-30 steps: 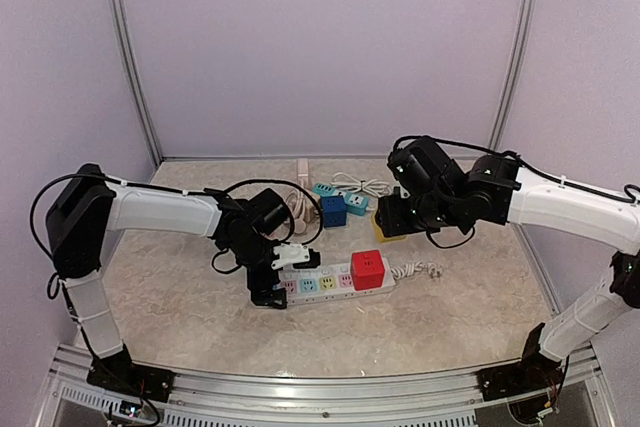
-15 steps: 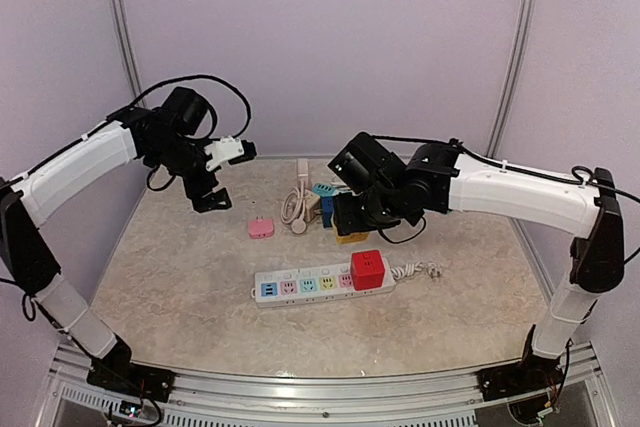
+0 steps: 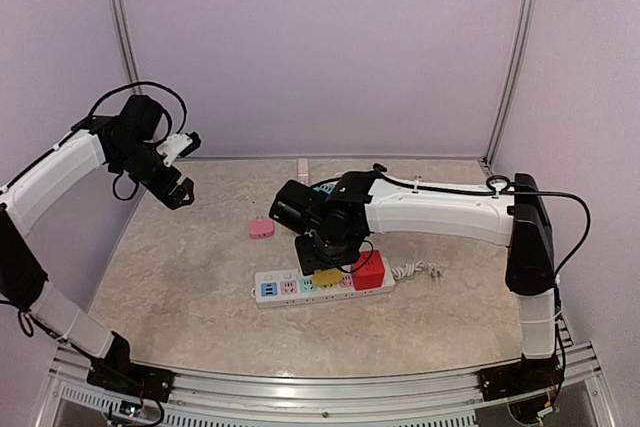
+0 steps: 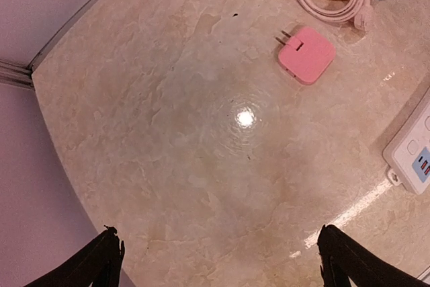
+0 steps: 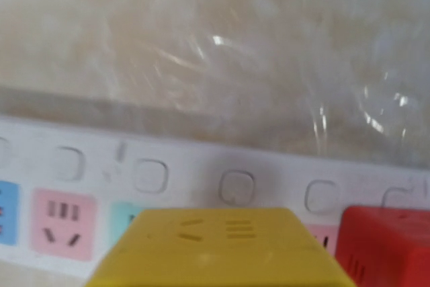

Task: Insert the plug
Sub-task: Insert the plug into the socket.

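Now that my right arm has come across from the back of the table, the overhead view shows my right gripper (image 3: 325,263) in the middle of the frame. It is partly closed around the yellow plug (image 3: 327,277) and holds it right over the power strip (image 3: 272,289), just left of the red plug (image 3: 368,270) that sits there. A second ago this gripper was at the upper right, and my left gripper was down at the strip's left end. My left gripper (image 3: 188,169) is now high in the upper left, well apart from the strip. A pink plug (image 3: 261,228) lies loose on the table (image 3: 180,277), left of centre.

From my left wrist, my fingertips (image 4: 107,260) stand in the two lower corners, jaws spread as wide as they go with nothing between them. The pink plug (image 4: 307,54) is at the upper right, a coiled white cord (image 4: 336,6) at the top edge, and the strip's end (image 4: 411,152) at the right edge.

My right wrist view is blurred. The yellow plug (image 5: 215,247) fills the lower middle, with the red plug (image 5: 388,243) just beside it at the lower right. The strip (image 5: 201,166) runs across behind them, a pink socket (image 5: 62,223) at its lower left. My own fingers do not show here. I cannot tell whether the prongs are in yet. I judge the carry done and the push down still to finish, with nothing bracing the strip.
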Robot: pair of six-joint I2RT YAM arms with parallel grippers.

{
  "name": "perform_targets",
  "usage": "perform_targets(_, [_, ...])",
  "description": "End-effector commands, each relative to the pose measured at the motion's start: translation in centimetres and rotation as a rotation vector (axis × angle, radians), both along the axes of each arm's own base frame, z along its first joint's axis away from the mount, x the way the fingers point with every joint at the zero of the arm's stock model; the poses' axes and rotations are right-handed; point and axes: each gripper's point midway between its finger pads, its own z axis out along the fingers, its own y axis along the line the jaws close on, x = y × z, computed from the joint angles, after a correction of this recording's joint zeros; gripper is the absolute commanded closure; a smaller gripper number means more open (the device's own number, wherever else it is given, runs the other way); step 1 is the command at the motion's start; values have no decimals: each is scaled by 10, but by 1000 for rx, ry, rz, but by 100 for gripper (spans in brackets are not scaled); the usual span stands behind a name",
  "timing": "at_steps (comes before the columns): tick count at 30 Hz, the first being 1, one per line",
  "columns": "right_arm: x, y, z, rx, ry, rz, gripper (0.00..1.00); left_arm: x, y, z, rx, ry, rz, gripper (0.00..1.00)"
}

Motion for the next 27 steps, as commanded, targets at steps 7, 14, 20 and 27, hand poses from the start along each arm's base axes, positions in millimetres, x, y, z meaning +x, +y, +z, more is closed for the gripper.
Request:
perform_targets(7, [-14,-5,-23,-42,63,-103,100,-8,-38,-37,-173,-70,10,1])
perform_targets(14, [-6,-13,-29,-40,19,-177,100,-8,-43,-39,-215,-94,9,1])
perform_targets(20, [-4,-16,-37,-42,24,-181,100,-10,-40,-40,-204,-103,9,1])
perform_targets(27, [-11,-22,-51,-77,69,-176,100,-8,-39,-39,-201,-111,16,1])
